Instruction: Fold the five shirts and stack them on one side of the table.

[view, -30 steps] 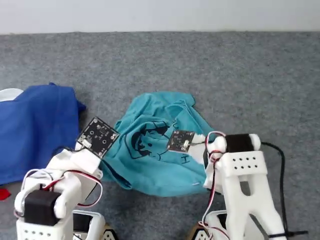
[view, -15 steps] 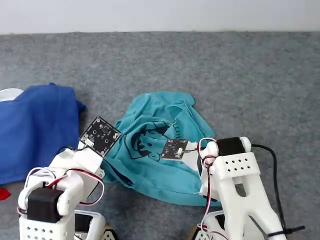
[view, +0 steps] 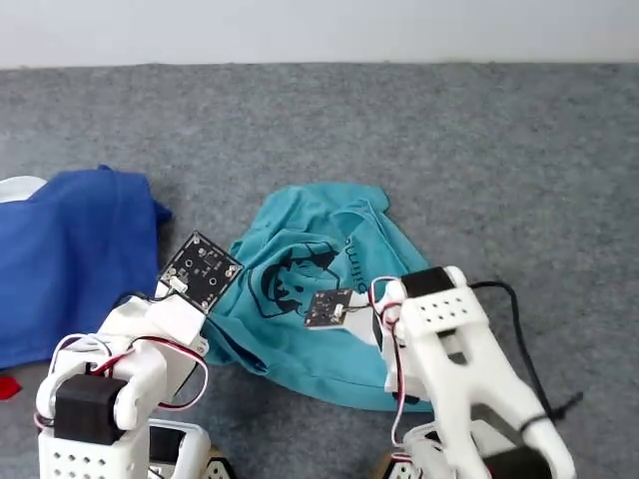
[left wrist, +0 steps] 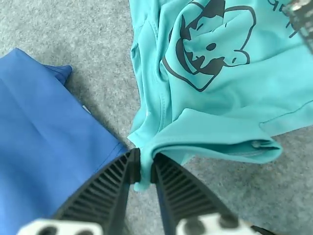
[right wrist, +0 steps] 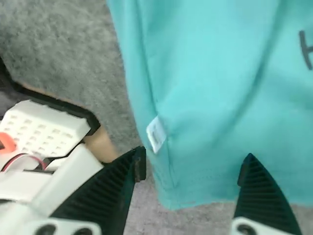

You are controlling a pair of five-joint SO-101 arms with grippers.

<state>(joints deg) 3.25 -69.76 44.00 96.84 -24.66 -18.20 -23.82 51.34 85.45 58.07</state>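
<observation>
Jaws of the left gripper (left wrist: pixel 144 159) pinch a folded edge of the teal shirt (left wrist: pixel 210 98); the right gripper (right wrist: pixel 194 161) has its jaws spread wide over that shirt's hem. 1 blue shirt (left wrist: pixel 44 137) lies just beside the teal shirt.

White plastic left arm (view: pixel 130 349) leans forward, its black ribbed left gripper (left wrist: pixel 143 165) with jaws pinched on an edge of the teal shirt (left wrist: pixel 220 98). White plastic right arm (view: pixel 444 344), beside it, bends low, its black right gripper (right wrist: pixel 194 161) with jaws spread wide over the same shirt
</observation>
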